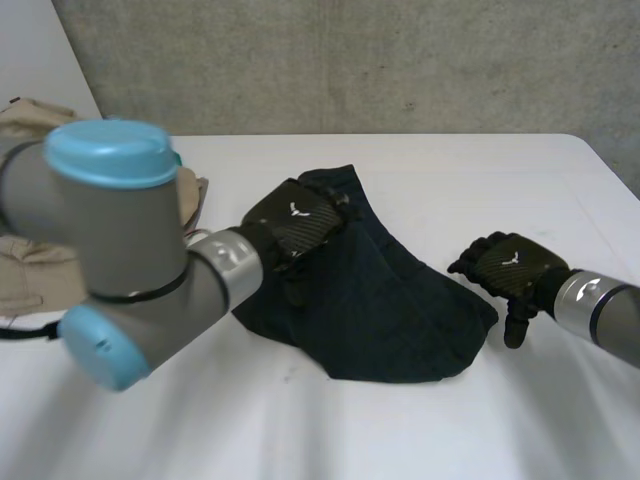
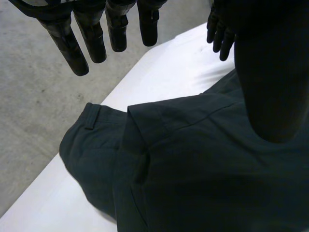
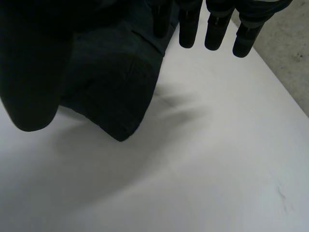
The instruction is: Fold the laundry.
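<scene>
The left hand (image 1: 295, 222) is held over the far-left part of a dark navy folded pair of trousers (image 1: 385, 305). In its wrist view the fingers (image 2: 91, 41) are seen straight and slightly apart, w/ nothing pinched. The thumb (image 2: 275, 77) is held out to one side over the cloth. Contact btwn palm and cloth cannot be told. Under the fingertips the waistband end w/ a belt loop (image 2: 91, 118) is seen, lying at the table's far edge. The rest of the garment is spread flat under the palm and towards the robot.

The right hand (image 1: 508, 265) is placed just beside the garment's right-hand edge, nr its near corner. Its fingers (image 3: 215, 29) are seen straight and loosely apart in the wrist view, w/ nothing gripped. A folded corner of the trousers is seen beside the thumb (image 3: 34, 67), flat on the table.

The garment lies approx. mid-way across the white table (image 1: 470, 170), btwn the two hands. A heap of beige cloth (image 1: 25, 125) is seen at the table's left, behind the left arm (image 1: 110, 250), well apart from the trousers. A grey concrete wall (image 1: 350, 60) stands behind.
</scene>
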Robot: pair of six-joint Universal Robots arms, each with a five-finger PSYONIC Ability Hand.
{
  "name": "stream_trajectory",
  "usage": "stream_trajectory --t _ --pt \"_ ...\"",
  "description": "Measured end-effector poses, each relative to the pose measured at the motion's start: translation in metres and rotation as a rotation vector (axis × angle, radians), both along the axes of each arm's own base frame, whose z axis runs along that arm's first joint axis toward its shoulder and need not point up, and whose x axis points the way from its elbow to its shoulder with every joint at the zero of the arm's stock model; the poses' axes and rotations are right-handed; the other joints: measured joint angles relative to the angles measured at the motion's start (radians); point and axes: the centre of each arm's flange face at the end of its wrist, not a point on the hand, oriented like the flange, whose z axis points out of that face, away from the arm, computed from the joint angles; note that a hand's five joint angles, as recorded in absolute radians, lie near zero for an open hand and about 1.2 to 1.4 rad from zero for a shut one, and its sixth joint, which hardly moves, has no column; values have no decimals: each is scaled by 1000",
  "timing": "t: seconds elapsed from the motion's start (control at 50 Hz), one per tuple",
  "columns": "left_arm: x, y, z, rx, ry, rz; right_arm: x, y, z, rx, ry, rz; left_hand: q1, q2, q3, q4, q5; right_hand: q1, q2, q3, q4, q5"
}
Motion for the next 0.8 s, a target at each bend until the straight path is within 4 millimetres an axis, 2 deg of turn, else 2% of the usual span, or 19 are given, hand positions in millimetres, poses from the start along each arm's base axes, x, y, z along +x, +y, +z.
stream_trajectory --t 0.2,0.26,0.3,0.38,0.42,0.44,0.52,0.54,0.56,0.58,0.62,0.66,0.68,0.72,0.74,0.8 --pt "-39 -29 -17 -70 -77 -83 8 15 -21 -19 -63 7 0 0 0 0 0 0 0 0 0 0" --pt "-51 -38 -32 -103 -118 -117 10 19 -27 -26 -71 11 0 0 0 0 0 0 1 2 2 0" --pt "-52 -40 -34 -107 -125 -120 11 20 -27 -27 -71 12 0 0 0 0 0 0 1 3 2 0" --pt "-60 -50 -60 -138 -196 -151 13 24 -32 -38 -71 20 29 20 22 21 13 22 38 36 37 28" --pt "-62 -53 -70 -146 -222 -160 15 25 -34 -41 -71 24 165 141 130 134 119 66 88 90 87 69" --pt "-62 -55 -76 -149 -237 -164 16 25 -35 -45 -71 26 344 298 298 294 274 214 231 233 230 216" --pt "-62 -57 -82 -154 -252 -167 17 25 -36 -51 -71 27 428 374 365 374 346 362 378 379 377 357" --pt "-63 -58 -83 -166 -258 -161 18 23 -35 -71 -72 24 821 777 754 767 696 728 793 782 782 737" --pt "-63 -59 -79 -179 -254 -145 19 21 -32 -89 -74 19 892 931 923 942 862 821 921 913 914 880" --pt "-62 -59 -74 -190 -249 -129 19 20 -30 -104 -76 15 899 966 956 975 899 830 933 925 927 894" --pt "-61 -60 -59 -220 -226 -85 20 16 -24 -136 -85 5 919 981 973 993 928 855 967 963 978 950" --pt "-58 -61 -34 -270 -174 -22 21 11 -13 -180 -101 -6 920 984 976 994 931 855 967 965 987 959" --pt "-57 -61 -29 -280 -163 -11 21 10 -10 -188 -104 -8 920 984 976 994 931 855 967 965 987 959" --pt "-52 -60 6 -354 -71 52 24 3 8 -245 -130 -15 935 984 976 994 931 855 967 970 988 961" --pt "-50 -59 15 -372 -48 65 25 2 12 -256 -136 -16 935 984 976 994 931 855 967 972 988 963" --pt "-36 -50 70 -480 95 124 30 -9 50 -345 -190 -25 943 987 979 997 937 873 967 978 990 964"
